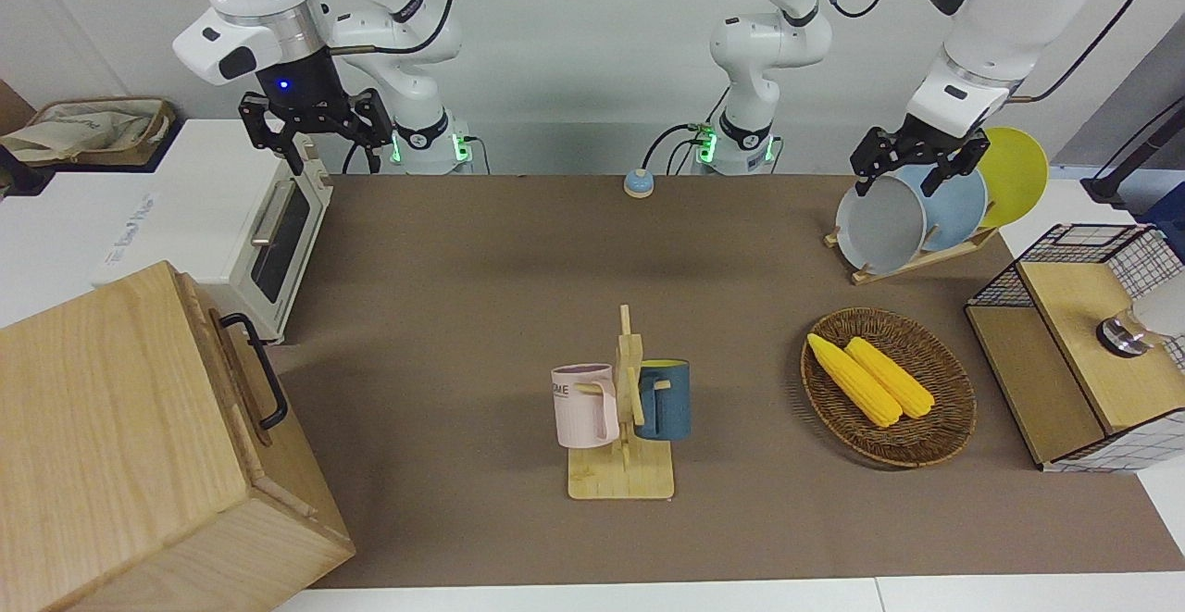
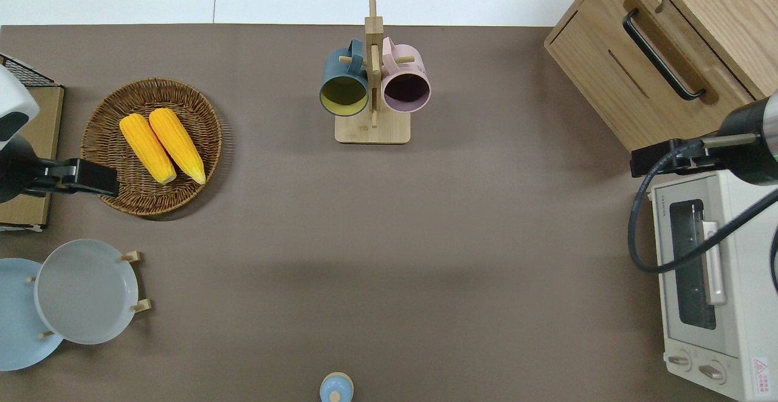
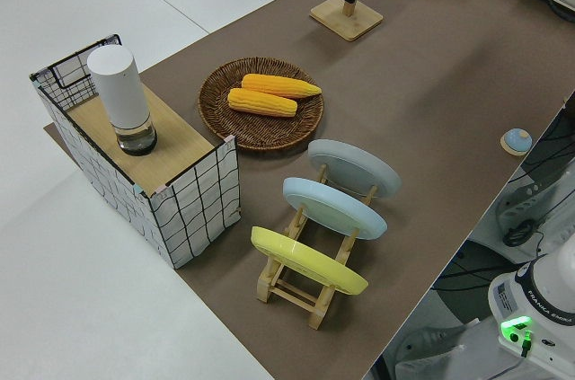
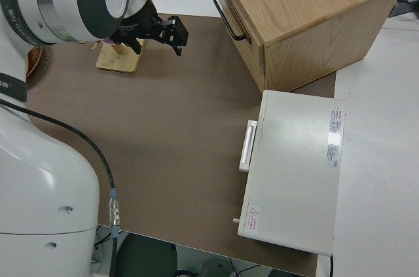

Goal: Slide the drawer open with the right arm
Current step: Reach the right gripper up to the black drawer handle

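Drawer (image 1: 243,380) time is not here yet: it sits shut in the big wooden box (image 2: 699,31) at the right arm's end of the table, farther from the robots than the white oven (image 2: 708,280), with its black handle (image 2: 662,55) free. The right gripper (image 1: 310,135) hangs up over the oven's corner with its 2 fingers spread apart and nothing in them, and the left arm is parked. To do this well, I think the gripper should go down to the middle of the handle, line up its fingers on both sides of the bar, squeeze, and then pull straight out from the box's front so the drawer does not jam.
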`<state>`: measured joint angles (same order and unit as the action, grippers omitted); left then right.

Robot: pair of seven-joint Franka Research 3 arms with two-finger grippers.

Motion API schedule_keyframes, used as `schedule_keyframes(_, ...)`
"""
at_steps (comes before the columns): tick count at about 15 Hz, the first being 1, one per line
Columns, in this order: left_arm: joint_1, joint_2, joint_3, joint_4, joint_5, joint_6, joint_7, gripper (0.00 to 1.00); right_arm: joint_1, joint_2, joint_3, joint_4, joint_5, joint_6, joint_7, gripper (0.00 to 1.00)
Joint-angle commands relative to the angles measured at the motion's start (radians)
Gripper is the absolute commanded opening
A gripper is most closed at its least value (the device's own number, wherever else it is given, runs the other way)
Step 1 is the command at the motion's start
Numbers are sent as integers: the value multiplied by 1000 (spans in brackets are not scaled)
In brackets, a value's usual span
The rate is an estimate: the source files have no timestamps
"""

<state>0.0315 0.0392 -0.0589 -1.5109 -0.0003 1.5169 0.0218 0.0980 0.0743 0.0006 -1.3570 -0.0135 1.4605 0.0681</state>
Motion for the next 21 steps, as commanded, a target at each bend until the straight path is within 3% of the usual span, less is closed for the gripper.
schedule_keyframes(1, 5, 11, -7, 24, 17, -20, 9, 993, -15, 2, 10, 7, -6, -8, -16, 990)
schedule_keyframes(4, 5, 11, -7, 26, 17, -20, 9, 993, -12, 18, 9, 33, -19, -8, -14, 990)
schedule_keyframes(11, 5, 11, -7, 24, 17, -20, 9, 993, 31, 53, 38, 52, -215, 20, -19, 990)
schedule_keyframes(18, 5, 11, -7, 24, 17, -20, 9, 993, 140, 102, 104, 44, -606, 27, -10, 987)
schedule_keyframes(21, 5, 11, -7, 26, 17, -20, 9, 993, 172, 139, 108, 39, -722, 59, -8, 987)
